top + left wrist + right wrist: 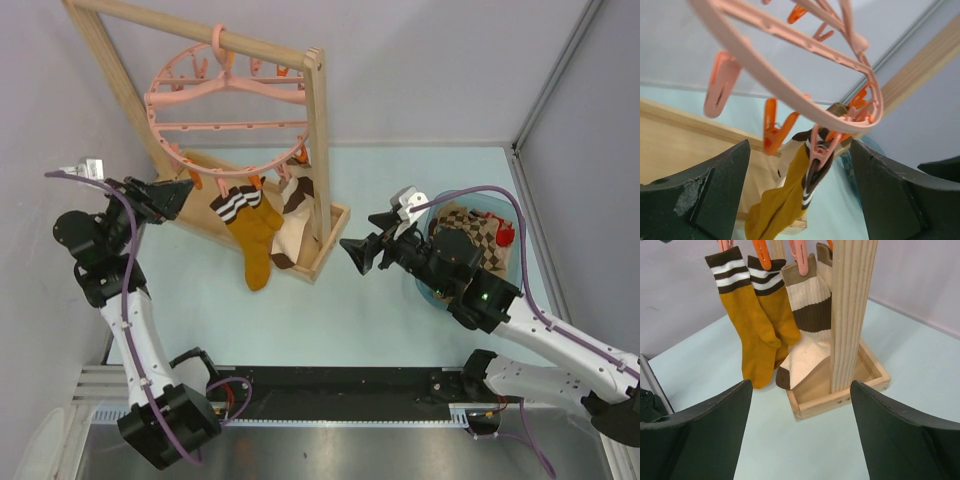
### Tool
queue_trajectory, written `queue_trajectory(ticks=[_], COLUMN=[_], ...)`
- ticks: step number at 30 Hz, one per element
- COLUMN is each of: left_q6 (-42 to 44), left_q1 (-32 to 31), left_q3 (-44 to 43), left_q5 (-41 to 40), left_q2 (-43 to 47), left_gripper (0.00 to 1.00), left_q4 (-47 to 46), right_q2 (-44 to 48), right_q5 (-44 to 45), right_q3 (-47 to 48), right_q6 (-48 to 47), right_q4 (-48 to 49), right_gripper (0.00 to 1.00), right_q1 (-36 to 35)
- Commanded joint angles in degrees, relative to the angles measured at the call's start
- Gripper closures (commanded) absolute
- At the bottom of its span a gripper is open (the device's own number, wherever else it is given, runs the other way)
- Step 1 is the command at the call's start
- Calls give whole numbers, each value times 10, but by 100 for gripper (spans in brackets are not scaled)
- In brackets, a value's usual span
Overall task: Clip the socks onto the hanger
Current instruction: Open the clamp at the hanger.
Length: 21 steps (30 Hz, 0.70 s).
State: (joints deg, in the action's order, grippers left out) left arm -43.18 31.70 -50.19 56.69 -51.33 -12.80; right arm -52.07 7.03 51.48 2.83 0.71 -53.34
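Note:
The round pink hanger (228, 100) hangs by its hook from the wooden rack's top bar. Two mustard socks (256, 236) with striped cuffs and a cream-and-brown sock (295, 222) hang clipped to its front rim; they also show in the right wrist view, mustard (756, 330) and cream (807, 340). An argyle sock (478, 232) lies in the blue bin at right. My left gripper (186, 193) is open and empty, just left of the hanger's rim (805, 100). My right gripper (357, 252) is open and empty, right of the rack, facing the socks.
The wooden rack has a tray base (325, 255) and an upright post (852, 310). The blue bin (505, 270) also holds a small red thing (507, 236). Grey walls stand left and right.

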Motion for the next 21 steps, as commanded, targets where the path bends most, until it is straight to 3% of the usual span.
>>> queue_trajectory(ticks=[1, 8, 11, 17, 21], left_q6=[12, 56, 38, -116, -248], left_q1=[5, 4, 5, 1, -4], left_q3=[-26, -10, 10, 37, 16], left_q5=[52, 77, 109, 149, 160], left_q2=[-6, -56, -84, -166, -225], left_gripper=[14, 15, 17, 20, 24], left_q4=[-91, -169, -260, -564, -703], right_q2=[7, 3, 0, -7, -8], right_q5=[-28, -39, -46, -52, -51], right_q3=[-3, -3, -4, -4, -4], right_q6=[0, 2, 2, 2, 1], right_q4=[17, 22, 23, 18, 16], right_gripper=[16, 16, 16, 17, 17], right_q1=[3, 1, 1, 2, 2])
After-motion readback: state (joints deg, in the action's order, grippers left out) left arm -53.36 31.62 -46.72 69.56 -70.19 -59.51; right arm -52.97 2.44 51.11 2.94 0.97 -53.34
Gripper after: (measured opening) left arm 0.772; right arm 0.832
